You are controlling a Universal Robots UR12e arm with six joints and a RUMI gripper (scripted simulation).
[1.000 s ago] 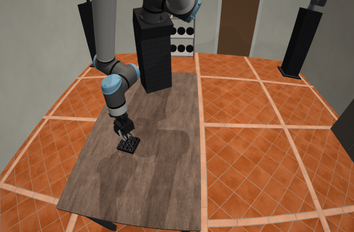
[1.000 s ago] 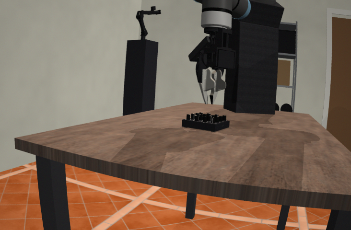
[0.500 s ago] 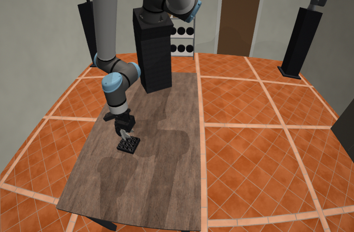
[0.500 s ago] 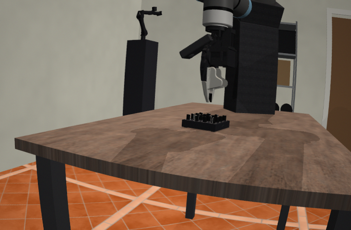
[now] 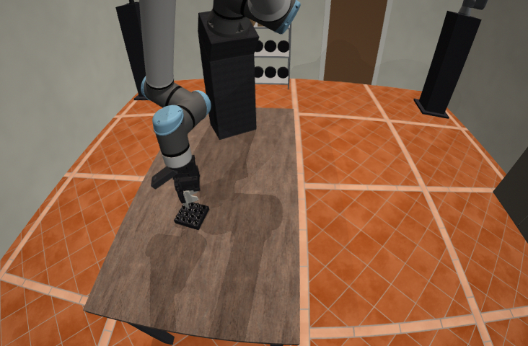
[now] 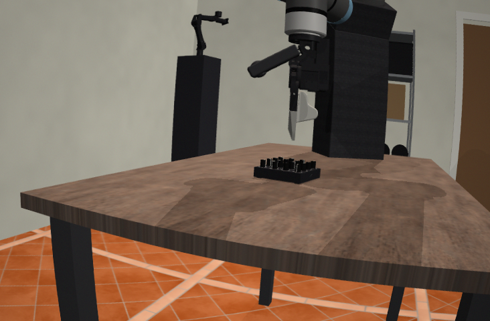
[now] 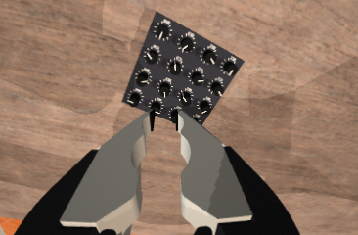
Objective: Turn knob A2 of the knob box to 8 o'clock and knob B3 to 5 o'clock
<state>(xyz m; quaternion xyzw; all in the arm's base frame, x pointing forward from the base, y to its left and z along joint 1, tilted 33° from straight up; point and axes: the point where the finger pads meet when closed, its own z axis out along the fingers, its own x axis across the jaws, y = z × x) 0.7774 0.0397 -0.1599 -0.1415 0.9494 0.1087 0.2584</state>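
Over the wood table, left-ish of middle, is where I'm hanging rn. Going left to right: first comes bare tabletop w/ some big soft shadows, then the knob box, then me right above/behind it, then the tall black pedestal my arm is bolted to, w/ a metal shelf rack behind that.

My gripper is pinched down narrow, a small gap between the tips and nothing in it. Prob kept that tight on purpose, since the knobs are tiny and packed close, so wide fingers would bump the neighbors I'm supposed to leave alone. Tips point straight down and sit well above the box in the side view, not touching any knob. Wrist cam shows the box rotated diagonal, tips lined up over its near edge.

Box holds a grid of small black knobs w/ white pointer lines and tick marks, each in its own spot. Can't spot the socket from here, so tbh can't say which one is A2 or B3 yet. Neither looks gripped, so imo both turns are still to do.
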